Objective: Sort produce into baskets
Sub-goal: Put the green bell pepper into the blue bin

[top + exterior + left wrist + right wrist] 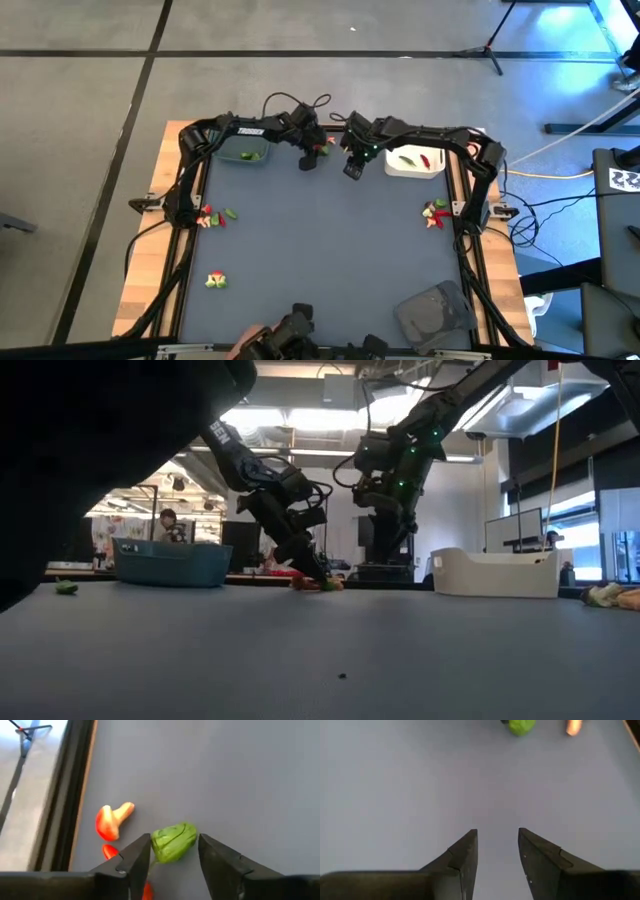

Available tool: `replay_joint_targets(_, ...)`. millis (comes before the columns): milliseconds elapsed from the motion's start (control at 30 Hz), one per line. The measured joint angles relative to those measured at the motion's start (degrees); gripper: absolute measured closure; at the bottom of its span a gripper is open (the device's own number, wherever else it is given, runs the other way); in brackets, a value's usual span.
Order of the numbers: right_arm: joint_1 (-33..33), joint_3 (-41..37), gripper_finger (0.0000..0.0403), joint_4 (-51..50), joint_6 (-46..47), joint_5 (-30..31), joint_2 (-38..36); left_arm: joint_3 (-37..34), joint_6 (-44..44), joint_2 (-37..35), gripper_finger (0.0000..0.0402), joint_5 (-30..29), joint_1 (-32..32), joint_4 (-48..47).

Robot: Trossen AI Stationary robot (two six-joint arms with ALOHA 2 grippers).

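Produce sits between left end effector fingers.

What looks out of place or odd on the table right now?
The dark grey cloth or bag sits askew at the near right corner, turned at an angle to the table edge and apparently overhanging it, while the blue basket and white basket sit square at the far edge. Produce lying in scattered clusters is expected.
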Motion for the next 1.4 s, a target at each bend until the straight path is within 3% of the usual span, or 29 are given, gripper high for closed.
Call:
replay_joint_targets(533,3.7,0.0,0.0262,-0.3,3.1,2.6,0.0,0.0,1.2,-0.3,0.0396,1.1,-0.2,-1.2)
replay_joint_targets(1000,12.1,-0.1,0.0262,-5.2,2.8,9.4,-3.0,-0.1,-6.6,-12.1,0.0396,-1.9,-0.5,-13.1)
replay_joint_targets(1300,14.4,-7.2,0.0262,-1.1,3.8,12.6,-3.0,-0.1,-9.4,-19.7,0.0392,-5.4,-0.4,-24.7)
replay_joint_targets(1400,14.4,-8.6,0.0262,2.8,6.1,11.9,-3.0,-0.1,-10.0,-22.9,0.0392,-9.0,-0.4,-27.8)
